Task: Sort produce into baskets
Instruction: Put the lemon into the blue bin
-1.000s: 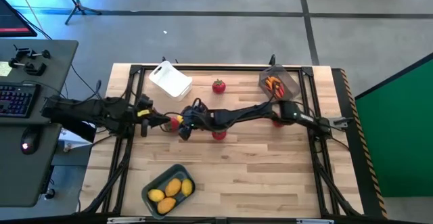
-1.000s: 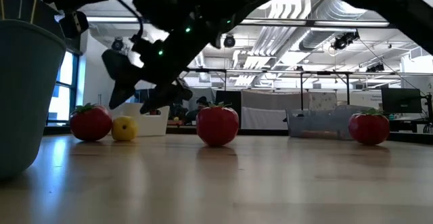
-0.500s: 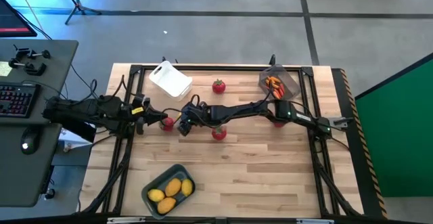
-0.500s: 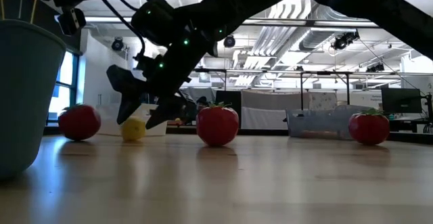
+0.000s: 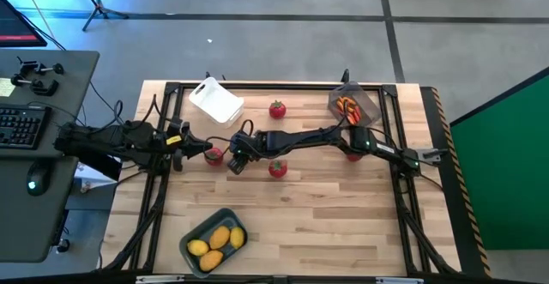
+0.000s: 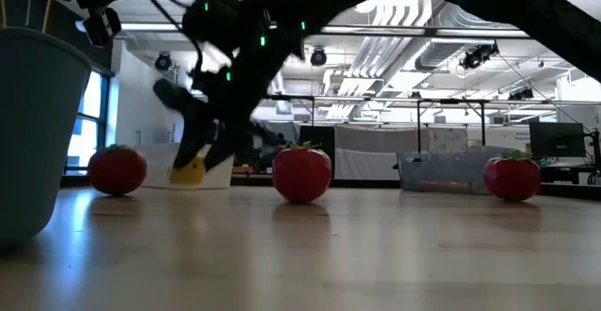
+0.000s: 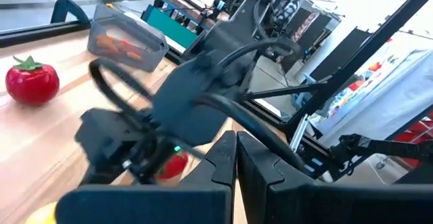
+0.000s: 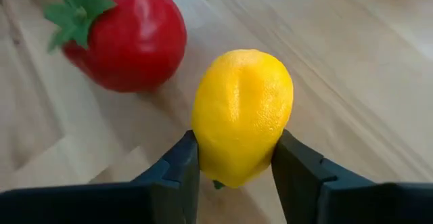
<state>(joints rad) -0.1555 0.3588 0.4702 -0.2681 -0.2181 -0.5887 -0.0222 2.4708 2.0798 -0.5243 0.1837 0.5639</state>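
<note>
Between right claw [image 8: 233,160] fingers sits yellow oval toy lemon [image 8: 242,116], gripped; lift straight, w/o bumping red round tomato [image 8: 125,38].

Right arm's stretched way across the table toward the left side, right gripper [image 8: 233,158] low over the wood with both fingers [image 8: 177,166] pressed onto something. Left gripper [image 5: 182,143] sits just beside it, fingers together as far as I can tell.

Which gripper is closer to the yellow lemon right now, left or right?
Right. The right gripper has its fingers closed on the yellow lemon. The left gripper sits shut just beyond the red tomato, apart from the lemon.
</note>
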